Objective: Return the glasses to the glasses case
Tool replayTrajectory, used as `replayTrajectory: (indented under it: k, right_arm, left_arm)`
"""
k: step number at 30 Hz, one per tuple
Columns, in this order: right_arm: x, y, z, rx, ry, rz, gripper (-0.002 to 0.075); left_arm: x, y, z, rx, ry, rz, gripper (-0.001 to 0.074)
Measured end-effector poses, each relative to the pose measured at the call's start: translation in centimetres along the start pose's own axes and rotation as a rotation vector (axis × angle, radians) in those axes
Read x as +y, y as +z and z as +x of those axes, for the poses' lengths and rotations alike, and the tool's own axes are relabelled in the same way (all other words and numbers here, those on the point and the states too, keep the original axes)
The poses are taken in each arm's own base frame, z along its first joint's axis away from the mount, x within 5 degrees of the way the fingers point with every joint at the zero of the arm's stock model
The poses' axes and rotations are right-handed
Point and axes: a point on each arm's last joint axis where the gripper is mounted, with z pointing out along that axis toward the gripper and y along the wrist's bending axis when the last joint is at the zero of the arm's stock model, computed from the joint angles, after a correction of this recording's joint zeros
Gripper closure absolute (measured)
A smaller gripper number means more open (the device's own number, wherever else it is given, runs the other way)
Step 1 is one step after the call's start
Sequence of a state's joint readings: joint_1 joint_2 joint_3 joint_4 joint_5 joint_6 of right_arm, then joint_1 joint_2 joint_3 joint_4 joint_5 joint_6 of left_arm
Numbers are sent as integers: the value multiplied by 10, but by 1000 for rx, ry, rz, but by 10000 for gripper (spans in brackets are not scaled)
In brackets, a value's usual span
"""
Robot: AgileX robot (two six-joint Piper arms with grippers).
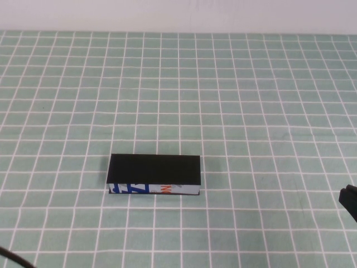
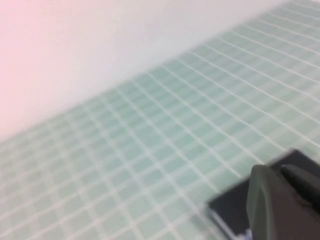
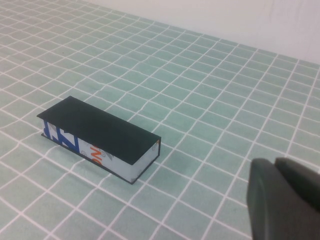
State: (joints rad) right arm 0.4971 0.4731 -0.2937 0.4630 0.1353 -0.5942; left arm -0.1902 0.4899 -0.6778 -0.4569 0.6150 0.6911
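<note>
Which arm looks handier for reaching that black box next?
Probably left: the case lies left of centre and looks close to the left gripper in its wrist view. The right gripper, shut, sits farther off at the far right.

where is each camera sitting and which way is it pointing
High view: raised on the robot's side, angled down at the closed glasses case on the checked cloth; right gripper at the right edge.
Left wrist: low, toward the wall; left gripper in front of the case.
Right wrist: looks across at the case; shut right gripper in the corner.
All three share the case.
</note>
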Motion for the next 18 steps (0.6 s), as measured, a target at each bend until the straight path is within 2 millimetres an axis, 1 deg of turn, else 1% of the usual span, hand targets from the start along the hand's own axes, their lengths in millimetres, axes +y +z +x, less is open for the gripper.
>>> replayTrajectory:
  k: [3, 4, 7, 9, 11, 15, 17, 18]
  right_arm:
    - [0, 0, 0, 0, 0, 0, 737]
    - [0, 0, 0, 0, 0, 0, 737]
    - [0, 0, 0, 0, 0, 0, 737]
    - [0, 0, 0, 0, 0, 0, 737]
    - [0, 0, 0, 0, 0, 0, 737]
    - [0, 0, 0, 0, 0, 0, 737]
    - [0, 0, 0, 0, 0, 0, 737]
    - [0, 0, 0, 0, 0, 0, 737]
  left_arm:
    - [5, -8, 10, -41, -22, -120, 736]
    - [6, -9, 18, -55, -41, -165, 736]
    - [3, -10, 52, -87, -104, -263, 736]
    - [-1, -10, 76, -104, -135, -297, 736]
    - [-8, -8, 102, -101, -156, -305, 736]
    - [-19, 0, 146, -71, -199, -297, 736]
    - [-24, 6, 165, -42, -232, -289, 736]
    - [-25, 8, 171, -31, -251, -286, 736]
